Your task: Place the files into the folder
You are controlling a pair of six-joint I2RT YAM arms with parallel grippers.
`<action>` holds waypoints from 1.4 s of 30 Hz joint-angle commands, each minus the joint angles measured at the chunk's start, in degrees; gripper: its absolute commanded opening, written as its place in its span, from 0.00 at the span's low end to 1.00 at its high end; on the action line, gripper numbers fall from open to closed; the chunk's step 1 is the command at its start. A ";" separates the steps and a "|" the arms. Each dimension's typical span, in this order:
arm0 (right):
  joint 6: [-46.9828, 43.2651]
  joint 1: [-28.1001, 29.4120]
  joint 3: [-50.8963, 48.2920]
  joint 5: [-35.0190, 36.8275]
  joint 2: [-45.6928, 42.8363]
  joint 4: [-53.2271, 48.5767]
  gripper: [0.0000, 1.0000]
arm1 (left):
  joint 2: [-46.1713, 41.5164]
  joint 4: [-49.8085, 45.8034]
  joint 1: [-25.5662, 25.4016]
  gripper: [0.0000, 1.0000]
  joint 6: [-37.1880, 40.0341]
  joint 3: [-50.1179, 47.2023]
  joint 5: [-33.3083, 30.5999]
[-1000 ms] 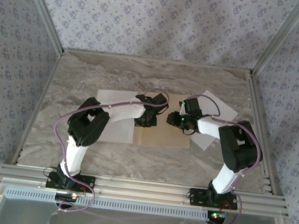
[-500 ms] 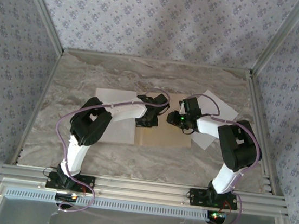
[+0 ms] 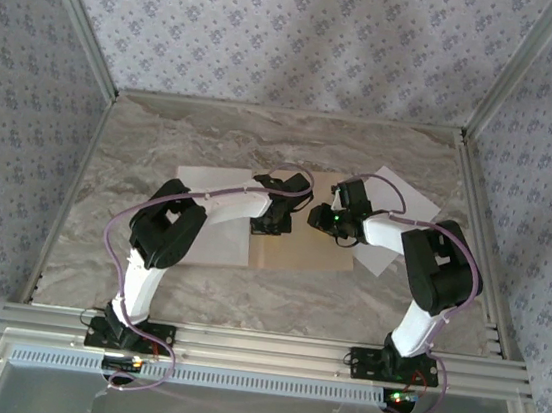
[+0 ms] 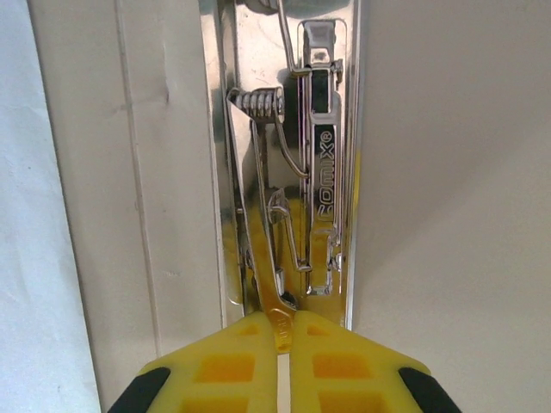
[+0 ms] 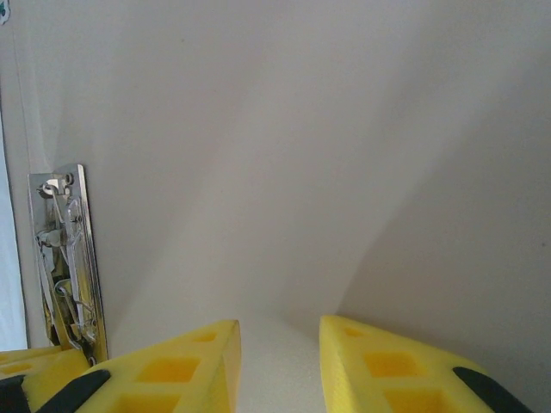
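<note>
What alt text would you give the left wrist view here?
The left tool, with yellow fingers, is shut on the lower end of the lever of the metal clip, seen close up. The chrome clip runs up the tan folder beside its crease, and the edge of a white sheet shows at far left.

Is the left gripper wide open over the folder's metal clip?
No, the left gripper is shut, its yellow fingers pinching the metal clip inside the folder.
</note>
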 commanded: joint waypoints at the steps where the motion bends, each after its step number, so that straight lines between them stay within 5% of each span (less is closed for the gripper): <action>1: 1.30 2.18 -1.12 -5.95 3.25 -3.29 0.32 | 0.73 3.79 -1.73 0.08 1.42 0.06 5.43; 17: 0.94 1.71 -0.92 -5.06 2.39 -4.03 0.32 | -3.54 -3.75 3.35 0.10 4.63 3.13 2.73; 33: -0.53 1.40 -0.22 -2.44 2.45 -5.87 0.31 | -6.74 -11.55 5.11 0.39 7.68 12.98 -1.69; 37: -0.64 1.23 -0.13 -2.26 2.45 -6.12 0.32 | -9.30 -11.27 5.01 0.39 7.28 10.83 -1.68; 42: -0.80 0.97 -0.04 -2.26 2.59 -6.14 0.31 | -13.78 -8.89 4.40 0.26 6.44 4.29 -0.18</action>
